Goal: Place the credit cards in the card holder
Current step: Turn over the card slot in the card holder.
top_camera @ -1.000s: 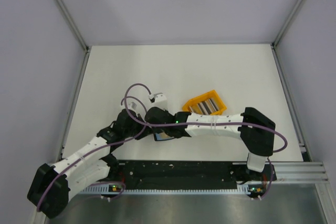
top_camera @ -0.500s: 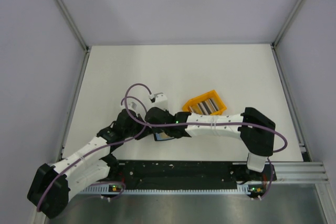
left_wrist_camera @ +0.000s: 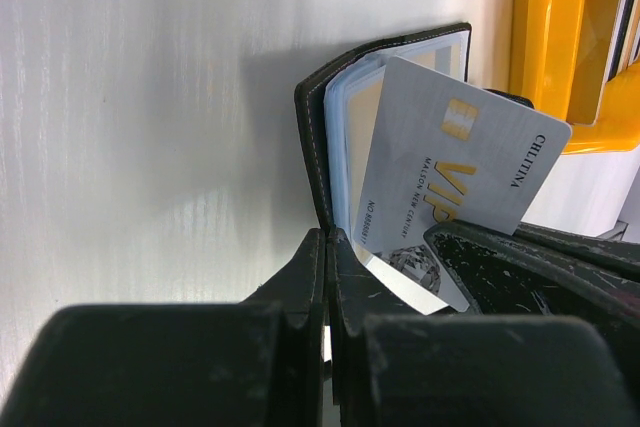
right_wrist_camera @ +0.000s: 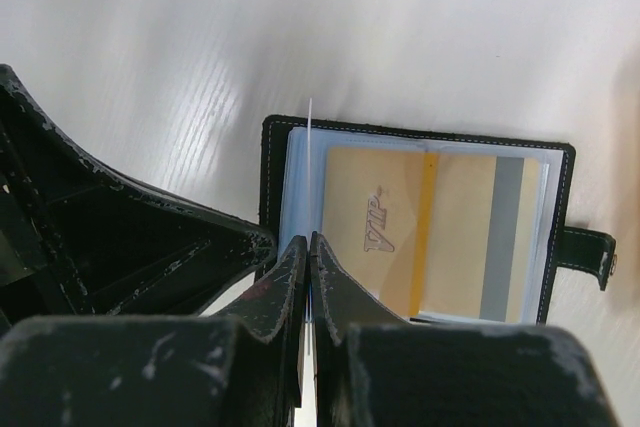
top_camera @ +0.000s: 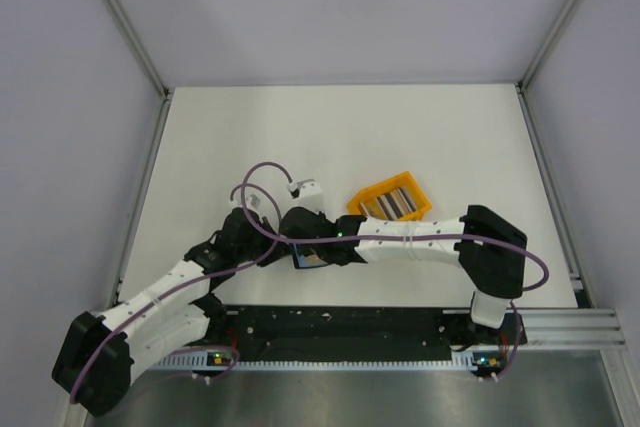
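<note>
The card holder [right_wrist_camera: 420, 212] lies open on the table, with a black cover and pale blue sleeves, and a gold card shows in one sleeve. It also shows in the left wrist view [left_wrist_camera: 330, 117] and the top view [top_camera: 312, 261]. My left gripper [left_wrist_camera: 328, 239] is shut on the edge of the holder's black cover. My right gripper [right_wrist_camera: 308, 242] is shut on a silver-grey credit card [left_wrist_camera: 450, 172], seen edge-on in the right wrist view [right_wrist_camera: 310, 147]. The card's far end is at the holder's sleeves. More credit cards [top_camera: 392, 204] stand as stripes in the orange bin.
The orange plastic bin [top_camera: 372, 192] sits just right of and beyond the holder, close to the right forearm; it also shows in the left wrist view [left_wrist_camera: 560, 37]. Both grippers [top_camera: 300, 250] crowd together over the holder near the table's front edge.
The right wrist has shifted slightly toward the near edge with the card in it. The left arm and the holder have hardly moved.
</note>
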### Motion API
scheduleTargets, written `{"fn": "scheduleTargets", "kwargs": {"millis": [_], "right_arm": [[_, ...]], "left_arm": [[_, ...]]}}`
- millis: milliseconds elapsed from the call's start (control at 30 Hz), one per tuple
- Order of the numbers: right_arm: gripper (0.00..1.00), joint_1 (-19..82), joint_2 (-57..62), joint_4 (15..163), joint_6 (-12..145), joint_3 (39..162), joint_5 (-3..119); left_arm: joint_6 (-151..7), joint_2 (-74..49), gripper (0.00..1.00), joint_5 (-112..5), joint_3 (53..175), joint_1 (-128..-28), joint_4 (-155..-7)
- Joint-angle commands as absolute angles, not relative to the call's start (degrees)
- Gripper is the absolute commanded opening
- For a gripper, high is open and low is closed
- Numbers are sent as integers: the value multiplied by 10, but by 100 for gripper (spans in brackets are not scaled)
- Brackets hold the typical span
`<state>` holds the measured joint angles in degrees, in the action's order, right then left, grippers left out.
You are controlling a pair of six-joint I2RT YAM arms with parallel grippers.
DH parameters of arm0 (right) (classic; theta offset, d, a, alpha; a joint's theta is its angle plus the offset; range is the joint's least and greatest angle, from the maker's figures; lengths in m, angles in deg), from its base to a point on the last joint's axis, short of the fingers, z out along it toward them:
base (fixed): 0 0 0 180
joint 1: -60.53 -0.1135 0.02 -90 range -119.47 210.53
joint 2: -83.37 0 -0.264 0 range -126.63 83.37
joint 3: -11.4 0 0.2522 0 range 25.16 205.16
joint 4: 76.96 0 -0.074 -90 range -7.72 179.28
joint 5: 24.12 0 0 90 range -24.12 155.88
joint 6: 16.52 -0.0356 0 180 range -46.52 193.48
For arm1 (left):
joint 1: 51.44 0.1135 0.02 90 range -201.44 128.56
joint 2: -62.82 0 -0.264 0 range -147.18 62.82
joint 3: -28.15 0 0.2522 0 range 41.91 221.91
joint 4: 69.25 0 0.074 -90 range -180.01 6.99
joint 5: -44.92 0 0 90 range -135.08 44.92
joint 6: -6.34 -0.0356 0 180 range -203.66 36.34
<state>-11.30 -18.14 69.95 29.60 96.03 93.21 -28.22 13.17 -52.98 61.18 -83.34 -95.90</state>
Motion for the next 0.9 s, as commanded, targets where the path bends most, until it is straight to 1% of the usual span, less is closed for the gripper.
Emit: {"fn": "scheduleTargets", "kwargs": {"millis": [0, 500, 867], "right_arm": [[0, -113, -172, 718, 290, 965, 922], [0, -114, -205, 700, 305, 974, 930], [0, -120, -179, 667, 317, 984, 992]], "left_arm": [[-280, 138, 0, -531, 618, -833, -933], [-279, 138, 0, -532, 620, -833, -933], [-278, 137, 0, -529, 620, -833, -935]]}}
